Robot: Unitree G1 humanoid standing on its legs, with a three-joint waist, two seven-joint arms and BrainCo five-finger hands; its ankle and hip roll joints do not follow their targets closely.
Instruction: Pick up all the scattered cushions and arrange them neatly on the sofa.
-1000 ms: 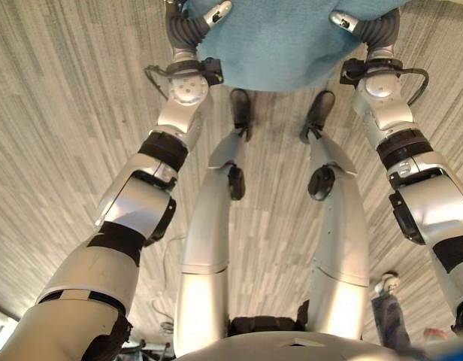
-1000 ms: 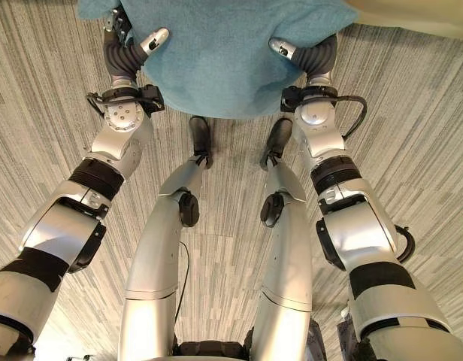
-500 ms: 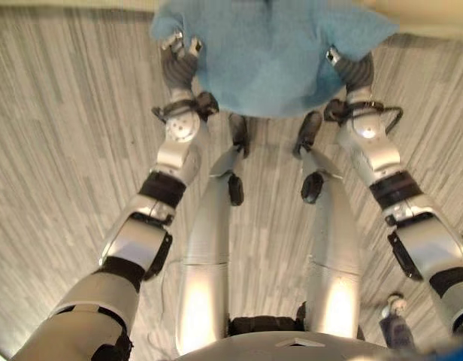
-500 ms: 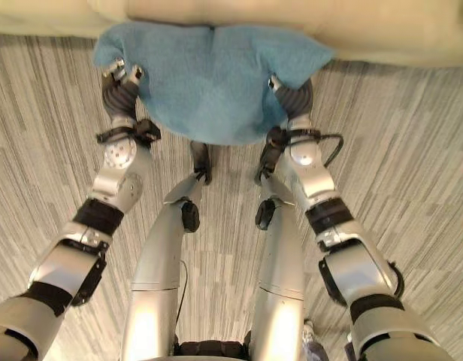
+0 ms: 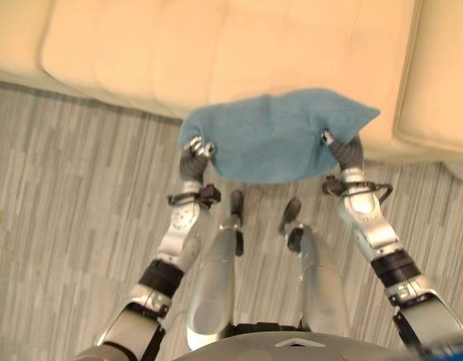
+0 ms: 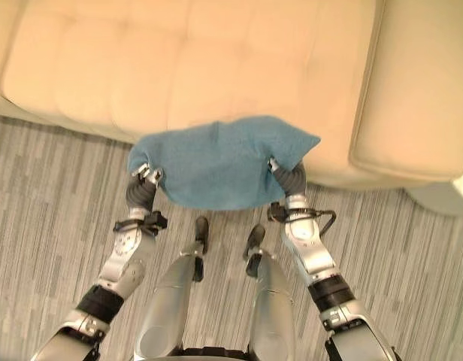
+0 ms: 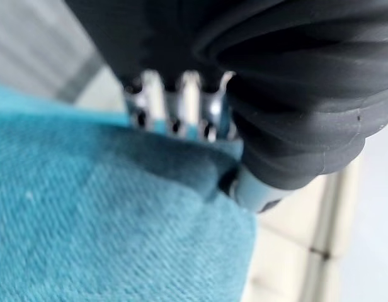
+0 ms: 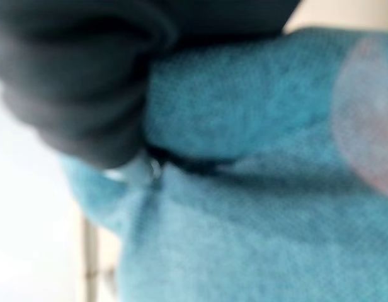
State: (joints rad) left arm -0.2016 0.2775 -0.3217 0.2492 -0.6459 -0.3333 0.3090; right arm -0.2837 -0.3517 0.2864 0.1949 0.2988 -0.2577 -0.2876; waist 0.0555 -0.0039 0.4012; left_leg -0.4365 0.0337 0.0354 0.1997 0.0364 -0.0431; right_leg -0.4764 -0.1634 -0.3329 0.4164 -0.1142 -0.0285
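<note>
Both hands, left hand [image 5: 192, 150] and right hand [image 5: 338, 146], grip the blue cushion [image 5: 280, 135] with curled fingers over the sofa [image 5: 216, 53] edge.

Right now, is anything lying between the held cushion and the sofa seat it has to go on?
Nothing visible. The blue cushion, held between the left hand and right hand, already overlaps the front edge of the cream sofa, whose seat looks bare.

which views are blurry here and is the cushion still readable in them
Right wrist view: heavily blurred, the blue cushion just a soft teal mass. Left wrist view: cushion weave fairly crisp, left hand and its dark cover soft. Eye views: clear enough to show the cushion held at the beige sofa edge, with a warm wash over the sofa.
</note>
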